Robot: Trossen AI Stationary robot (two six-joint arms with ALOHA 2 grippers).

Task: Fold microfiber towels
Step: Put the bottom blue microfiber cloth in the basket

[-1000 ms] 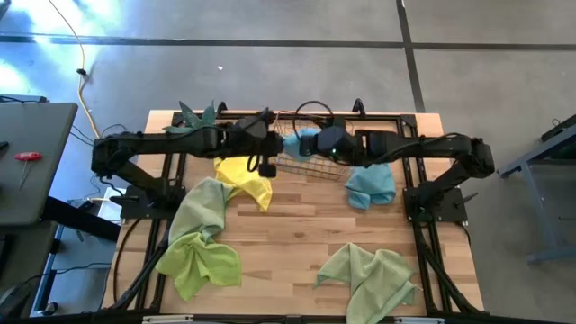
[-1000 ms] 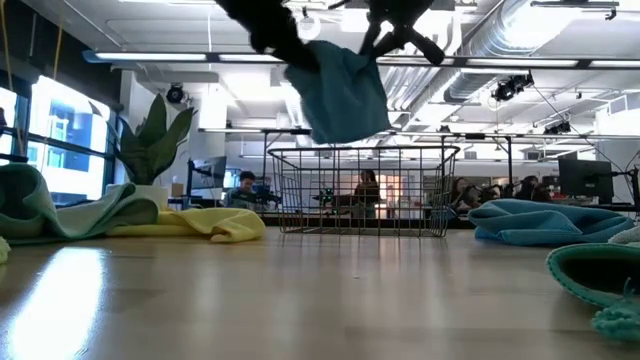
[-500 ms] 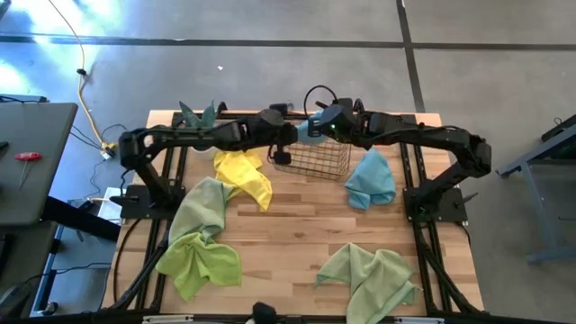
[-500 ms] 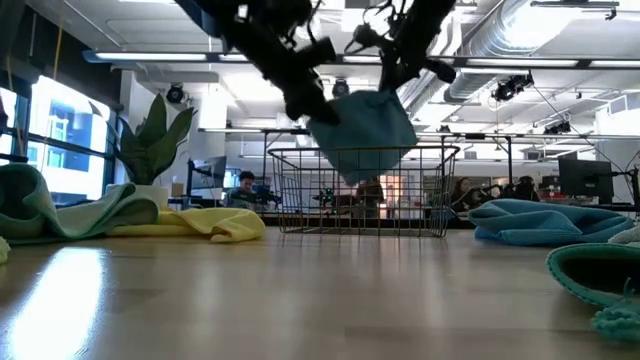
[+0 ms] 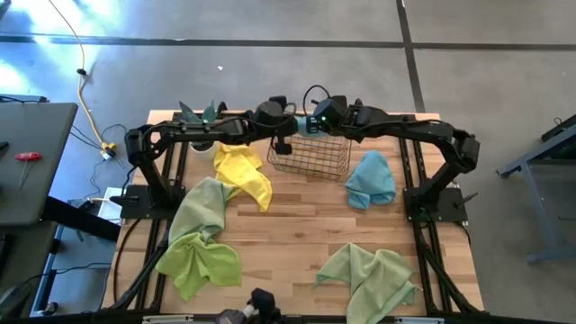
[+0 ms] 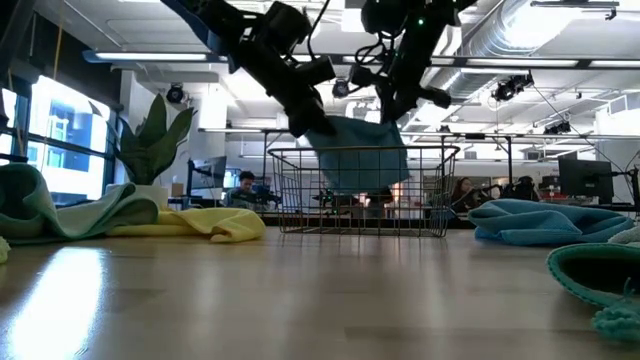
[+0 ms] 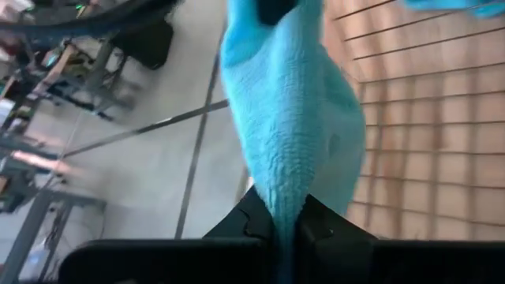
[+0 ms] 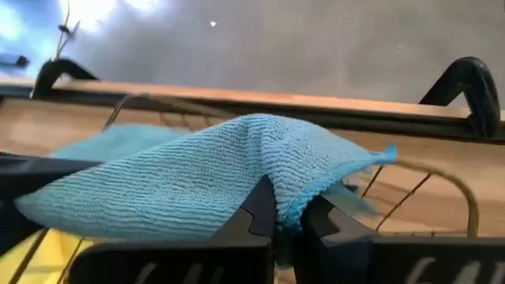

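Over the wire basket (image 5: 310, 157) at the counter's (image 5: 297, 234) far edge, left hand (image 5: 284, 135) and right hand (image 5: 317, 126) each pinch the light blue towel (image 6: 360, 155), hanging it above the basket.

My wooden table and what lies on it

My table (image 5: 297, 225) is pale planks with black framing down both sides; from its middle, a wire basket (image 5: 310, 160) stands at twelve o'clock, a yellow towel (image 5: 245, 174) lies crumpled at eleven, a pale sage towel (image 5: 202, 205) at nine touches a lime green towel (image 5: 200, 258) at eight, a light blue towel (image 5: 371, 180) heaps at two, another pale green towel (image 5: 371, 274) sprawls at five, and a potted plant (image 5: 200, 117) stands in the far corner at ten.
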